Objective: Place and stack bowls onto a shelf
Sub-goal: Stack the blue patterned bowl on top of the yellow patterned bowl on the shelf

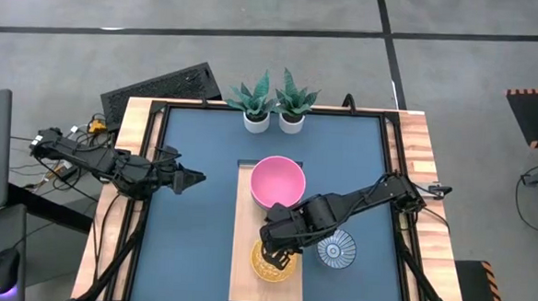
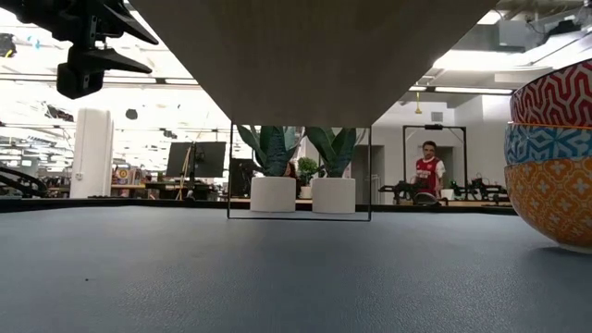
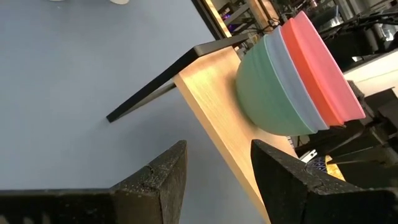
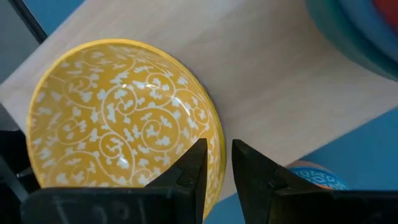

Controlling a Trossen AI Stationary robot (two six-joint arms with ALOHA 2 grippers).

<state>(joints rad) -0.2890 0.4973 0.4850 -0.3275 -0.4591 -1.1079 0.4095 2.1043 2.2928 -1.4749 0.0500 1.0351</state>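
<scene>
The shelf (image 1: 247, 223) is a light wood board raised on a thin black frame in the middle of the table. A stack of plain teal, blue and pink bowls (image 1: 277, 181) (image 3: 292, 81) stands on its far half. A yellow patterned bowl (image 1: 272, 264) (image 4: 118, 118) sits over its near end, under my right gripper (image 1: 277, 252) (image 4: 219, 146), which is part open. Three more small patterned bowls (image 1: 337, 251) (image 2: 555, 157) stand stacked on the tabletop, right of the shelf. My left gripper (image 1: 198, 176) (image 3: 217, 155) hovers open to the shelf's left. My right gripper straddles the yellow bowl's rim (image 4: 214, 127), on the side toward the table's right. One finger (image 4: 186, 171) is inside the bowl and the other (image 4: 252, 171) outside, coming from above and pointing down. Whether the bowl's base touches the shelf, I cannot tell.
Two white plant pots (image 1: 272, 121) (image 2: 303, 194) stand at the table's far edge. A black frame runs along the table's sides (image 1: 153, 163). Bare blue tabletop (image 1: 190, 248) lies left of the shelf. A person (image 2: 427, 171) stands far off in the room.
</scene>
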